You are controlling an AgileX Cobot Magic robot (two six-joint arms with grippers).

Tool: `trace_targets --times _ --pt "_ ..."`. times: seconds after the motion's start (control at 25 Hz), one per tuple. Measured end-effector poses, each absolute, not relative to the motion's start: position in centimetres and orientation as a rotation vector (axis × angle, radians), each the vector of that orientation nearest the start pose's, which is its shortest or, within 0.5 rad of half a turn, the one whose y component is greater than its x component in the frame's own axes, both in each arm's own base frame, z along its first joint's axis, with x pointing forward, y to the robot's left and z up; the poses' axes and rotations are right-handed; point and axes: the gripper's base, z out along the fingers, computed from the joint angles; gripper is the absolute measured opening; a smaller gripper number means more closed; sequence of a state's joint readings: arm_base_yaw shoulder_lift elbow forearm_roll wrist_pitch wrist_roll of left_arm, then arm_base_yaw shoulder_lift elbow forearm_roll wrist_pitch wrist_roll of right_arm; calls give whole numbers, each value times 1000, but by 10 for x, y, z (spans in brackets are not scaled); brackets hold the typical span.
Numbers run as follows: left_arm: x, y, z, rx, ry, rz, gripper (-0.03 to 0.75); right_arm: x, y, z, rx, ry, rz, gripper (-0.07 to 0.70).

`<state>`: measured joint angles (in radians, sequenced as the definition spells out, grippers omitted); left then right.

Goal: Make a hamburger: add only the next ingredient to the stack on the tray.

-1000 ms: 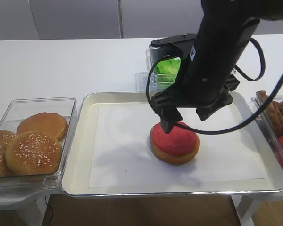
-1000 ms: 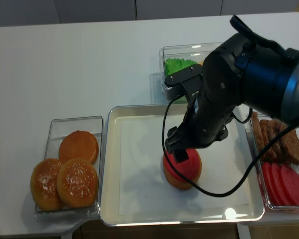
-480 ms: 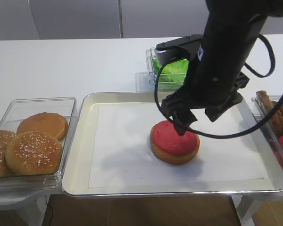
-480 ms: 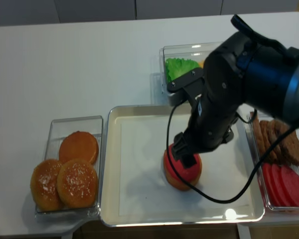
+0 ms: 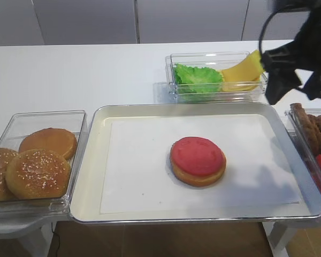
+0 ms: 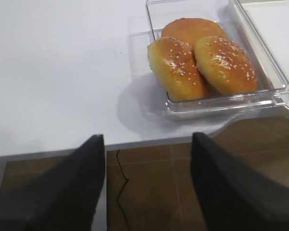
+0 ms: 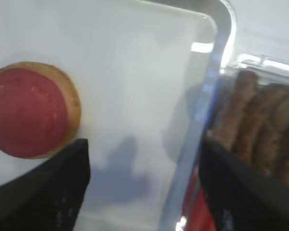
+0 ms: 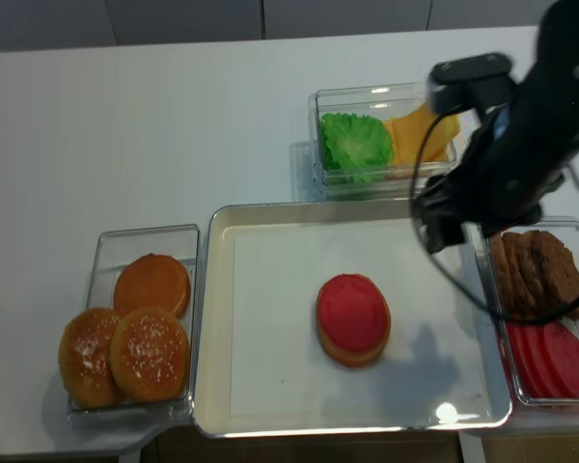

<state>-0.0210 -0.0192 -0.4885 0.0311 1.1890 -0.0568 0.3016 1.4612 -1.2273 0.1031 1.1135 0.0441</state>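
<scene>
The red tomato slice [image 5: 197,155] lies flat on the bun bottom half [image 5: 197,180], a little right of the middle of the paper-lined metal tray [image 5: 89,160]. My right gripper [image 8: 440,230] hangs open and empty above the tray's far right side, well clear of the stack. In the right wrist view its gripper [image 7: 144,192] has nothing between the fingers; the slice [image 7: 25,110] is at the left and the tray rim [image 7: 216,72] runs down the middle. My left gripper [image 6: 147,192] is open over the table's front edge, left of the bun bin.
A clear bin with two sesame bun tops and one plain bun half stands left of the tray. Behind the tray a bin holds lettuce [image 5: 198,78] and cheese [image 5: 241,74]. At the right, a bin holds brown patties [image 8: 538,270] and red slices [image 8: 552,362].
My right gripper has risen off the red slice and swung up and right toward the tray's right edge. The slice stays on the bun.
</scene>
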Motion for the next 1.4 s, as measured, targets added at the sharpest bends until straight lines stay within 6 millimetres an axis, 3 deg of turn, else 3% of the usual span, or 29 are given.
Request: trace_targets --times 0.2,0.32,0.44,0.88,1.4 --pt "-12 3 264 -43 2164 -7 422 261 49 328 -178 2808 185 531" --pt "-12 3 264 -43 2164 -7 422 250 35 340 -115 2781 176 531" --pt "-12 3 264 -43 2164 -7 422 233 32 348 -114 2747 174 531" --pt "-12 3 264 -43 2164 -7 422 159 25 343 -111 2692 180 531" --pt "-12 3 264 -43 2164 -7 422 53 15 343 -125 2437 191 531"
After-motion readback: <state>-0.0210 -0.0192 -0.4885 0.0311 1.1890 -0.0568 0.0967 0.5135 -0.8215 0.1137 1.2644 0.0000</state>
